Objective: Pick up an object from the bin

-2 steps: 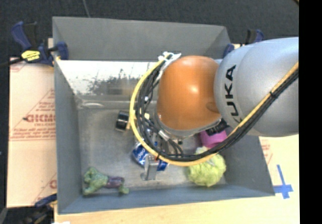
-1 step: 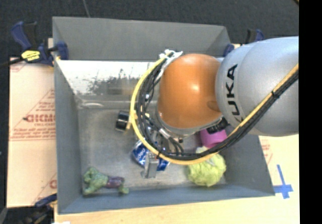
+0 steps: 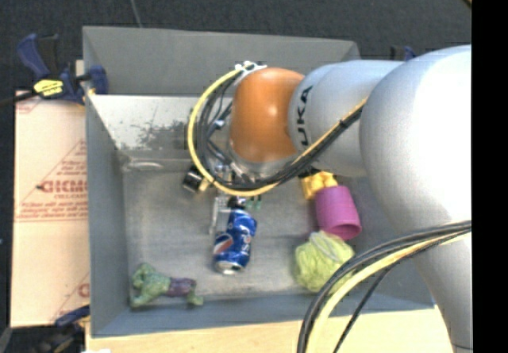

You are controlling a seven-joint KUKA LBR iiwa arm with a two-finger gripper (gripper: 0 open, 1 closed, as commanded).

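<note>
the claw (image 3: 228,205) sits at the upper end of the blue can (image 3: 235,243); how open it is cannot be told. bare bin floor (image 3: 159,216) lies left of the can, a pink cup (image 3: 340,212) to its right.

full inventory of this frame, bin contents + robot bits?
bin: 1, grey metal, mid-frame
can: 1, blue with red and white, lying mid-bin, just under the gripper
figure: 1, green with purple, front-left corner, lying down
cup: 1, pink, right side
yellow piece: 1, yellow, at the cup's far end; kind unclear
fuzzy lump: 1, yellow-green, front right, next to the cup
black bit: 1, black, left of the gripper; too small to identify
arm: 1, white, reaching in from the right
orange cover: 1, orange, on the wrist, cables looped around it
gripper: 1, metal, below the cover, over the can
</note>
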